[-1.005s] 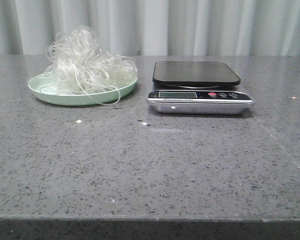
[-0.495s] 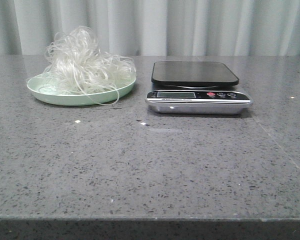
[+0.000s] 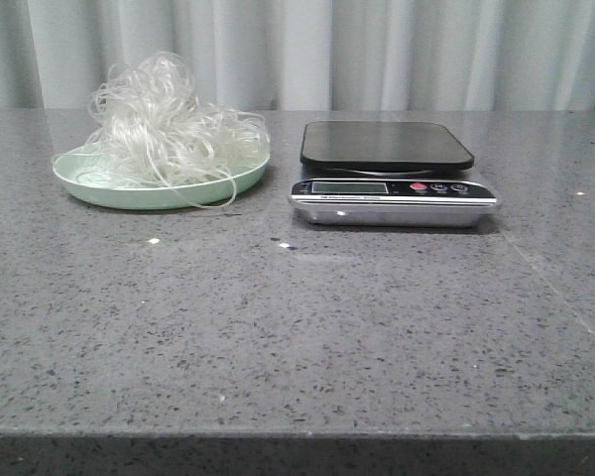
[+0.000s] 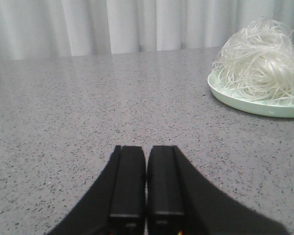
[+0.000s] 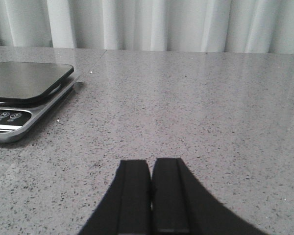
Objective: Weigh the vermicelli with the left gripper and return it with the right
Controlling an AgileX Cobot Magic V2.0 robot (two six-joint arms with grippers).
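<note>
The vermicelli is sitting heaped on the green plate beside the scale, looking light, springy and tangle-prone, best pinched deep through its crown, while both the left tool and the right tool are resting pressed together, holding nothing.

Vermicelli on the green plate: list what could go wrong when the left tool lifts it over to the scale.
1. The vermicelli is a loose tangle with strands hanging over the plate rim, so a pinch may lift only part and trail loops onto the table.
2. Snagged strands could drag the light plate along.
3. The scale platform is about as wide as the heap, so strands may spill past it and likely skew the reading.
</note>
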